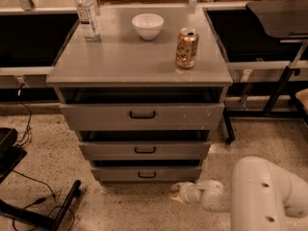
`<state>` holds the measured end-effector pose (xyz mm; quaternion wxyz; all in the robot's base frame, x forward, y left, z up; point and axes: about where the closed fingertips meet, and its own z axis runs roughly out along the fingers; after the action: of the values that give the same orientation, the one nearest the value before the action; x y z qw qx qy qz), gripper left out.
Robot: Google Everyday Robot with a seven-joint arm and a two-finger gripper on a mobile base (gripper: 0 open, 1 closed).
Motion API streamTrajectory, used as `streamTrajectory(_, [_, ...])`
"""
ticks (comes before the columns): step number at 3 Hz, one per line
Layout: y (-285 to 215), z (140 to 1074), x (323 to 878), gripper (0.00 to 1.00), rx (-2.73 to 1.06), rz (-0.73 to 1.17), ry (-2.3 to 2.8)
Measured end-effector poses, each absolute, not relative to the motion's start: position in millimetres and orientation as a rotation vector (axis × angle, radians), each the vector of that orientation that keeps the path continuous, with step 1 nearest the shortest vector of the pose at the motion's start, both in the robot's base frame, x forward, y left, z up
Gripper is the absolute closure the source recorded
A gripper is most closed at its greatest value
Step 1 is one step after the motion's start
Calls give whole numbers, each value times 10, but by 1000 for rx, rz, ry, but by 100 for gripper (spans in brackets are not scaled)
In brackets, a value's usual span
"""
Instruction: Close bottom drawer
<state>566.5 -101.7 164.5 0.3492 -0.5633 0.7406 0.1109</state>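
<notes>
The bottom drawer (144, 173) is the lowest of three grey drawers in the cabinet, a low front panel with a small black handle (147, 175). A dark gap shows above its front. My gripper (177, 191) is at the end of the white arm (260, 196), low over the floor, just in front of and below the drawer's right end. It points left toward the drawer front. Whether it touches the panel does not show.
The middle drawer (144, 149) and top drawer (142, 115) sit above. On the cabinet top (120, 61) stand a water bottle (87, 14), a white bowl (147, 25) and a can (186, 48). A black stand base (43, 211) and cables lie at the floor's left.
</notes>
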Motion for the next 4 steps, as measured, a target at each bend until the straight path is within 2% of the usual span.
streamTrajectory(1, [-1208, 2042, 5305, 89, -1542, 224, 1884])
streamTrajectory(2, [-1489, 2733, 4982, 100, -1628, 87, 1850])
streamTrajectory(4, [-1901, 4289, 4230, 100, -1694, -265, 1845])
